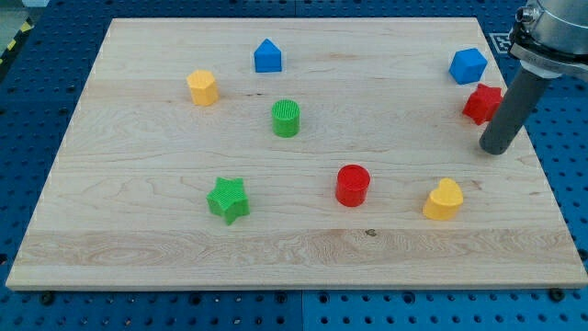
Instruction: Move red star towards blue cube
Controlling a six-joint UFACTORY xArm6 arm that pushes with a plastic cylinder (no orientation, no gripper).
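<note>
The red star (480, 102) lies near the board's right edge, just below the blue cube (468, 65), with a small gap between them. My rod comes down from the view's top right, and my tip (493, 150) rests on the board just below and slightly right of the red star. The rod's shaft covers the star's right side.
Also on the wooden board (138, 230): a blue house-shaped block (267, 56), a yellow hexagon block (202, 87), a green cylinder (287, 119), a green star (228, 199), a red cylinder (352, 185) and a yellow heart (444, 199). The board's right edge is close to my tip.
</note>
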